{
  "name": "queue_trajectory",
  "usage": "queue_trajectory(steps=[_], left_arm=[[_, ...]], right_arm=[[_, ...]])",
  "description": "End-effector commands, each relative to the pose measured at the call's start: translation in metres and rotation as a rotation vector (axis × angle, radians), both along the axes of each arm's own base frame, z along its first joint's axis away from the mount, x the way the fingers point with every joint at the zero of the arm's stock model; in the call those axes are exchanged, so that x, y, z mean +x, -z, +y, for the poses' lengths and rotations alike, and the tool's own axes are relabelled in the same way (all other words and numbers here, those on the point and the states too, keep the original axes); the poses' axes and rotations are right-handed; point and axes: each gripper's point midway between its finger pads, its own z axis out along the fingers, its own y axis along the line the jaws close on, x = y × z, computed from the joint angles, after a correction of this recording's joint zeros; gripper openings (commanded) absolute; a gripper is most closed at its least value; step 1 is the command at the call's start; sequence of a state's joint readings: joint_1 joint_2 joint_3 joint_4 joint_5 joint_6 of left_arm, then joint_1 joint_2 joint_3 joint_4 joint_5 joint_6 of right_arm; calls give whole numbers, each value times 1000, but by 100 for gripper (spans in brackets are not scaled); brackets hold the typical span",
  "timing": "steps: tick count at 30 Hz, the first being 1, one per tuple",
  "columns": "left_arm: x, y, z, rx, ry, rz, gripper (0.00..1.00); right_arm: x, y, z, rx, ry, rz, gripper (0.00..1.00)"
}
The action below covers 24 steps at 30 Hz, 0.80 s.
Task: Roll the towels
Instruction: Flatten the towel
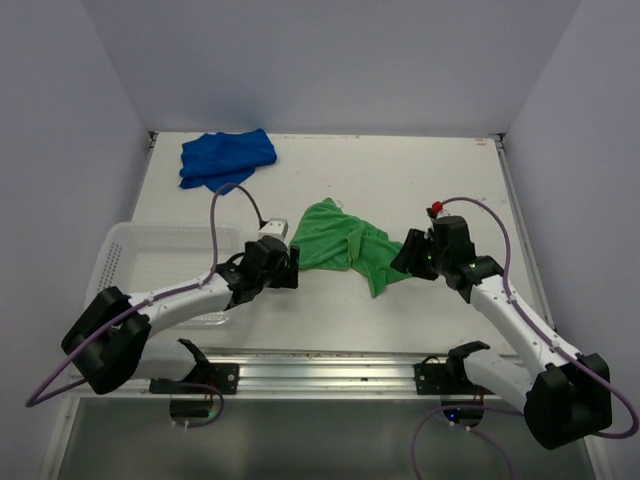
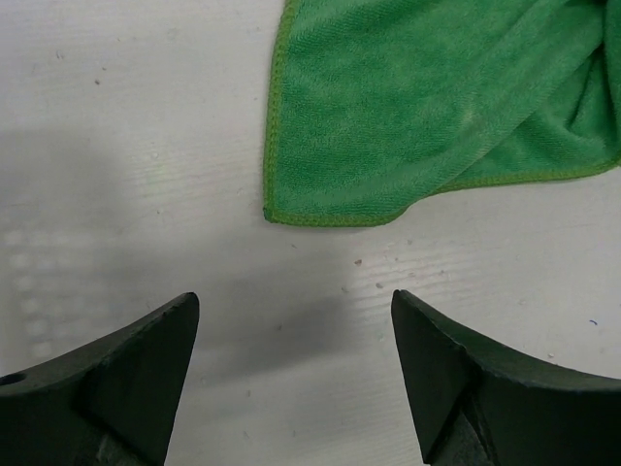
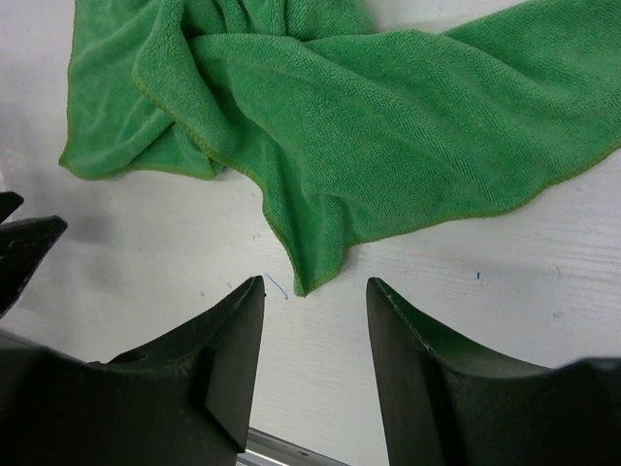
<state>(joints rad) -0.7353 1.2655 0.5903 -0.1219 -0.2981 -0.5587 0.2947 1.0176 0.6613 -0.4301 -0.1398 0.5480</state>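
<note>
Left wrist view crops the green towel (image 2: 417, 116), while left claw (image 2: 295, 295) and right claw (image 3: 315, 282) both gape released.

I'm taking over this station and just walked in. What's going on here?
Two robot arms flank a crumpled green towel. The left gripper is open, short of its left corner. The right gripper is open at its pointed right corner. Neither holds it. A blue towel lies bunched at the far left, beyond a white basket. Nothing is rolled.
</note>
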Motion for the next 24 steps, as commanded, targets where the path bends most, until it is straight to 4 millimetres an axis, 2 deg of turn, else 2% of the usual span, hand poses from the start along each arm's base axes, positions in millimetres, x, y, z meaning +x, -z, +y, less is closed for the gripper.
queue_trajectory(steps=[1, 2, 6, 10, 13, 17, 18, 19, 24], left_arm=[[18, -2, -5, 46, -5, -29, 84], [17, 5, -5, 62, -6, -15, 82], [19, 11, -10, 29, -27, -7, 80], [21, 0, -25, -109, -32, -44, 82], [20, -3, -29, -193, -46, -43, 82], [25, 3, -19, -238, -116, -22, 79], [27, 3, -17, -233, -129, -24, 77], [28, 4, -11, -220, -147, -29, 71], [39, -7, -1, -163, -156, -93, 68]], right_arm=[[0, -1, 8, -2, -64, -20, 50], [0, 1, 8, -7, -68, -17, 50], [-3, 8, 9, -11, -76, -4, 49], [-4, 13, 9, -17, -80, 6, 49], [-5, 16, 9, -15, -84, 11, 48], [-6, 20, 9, -15, -83, 16, 47], [-6, 19, 9, -15, -85, 16, 46], [-6, 19, 9, -17, -88, 13, 46], [-7, 19, 13, -28, -114, 9, 45]])
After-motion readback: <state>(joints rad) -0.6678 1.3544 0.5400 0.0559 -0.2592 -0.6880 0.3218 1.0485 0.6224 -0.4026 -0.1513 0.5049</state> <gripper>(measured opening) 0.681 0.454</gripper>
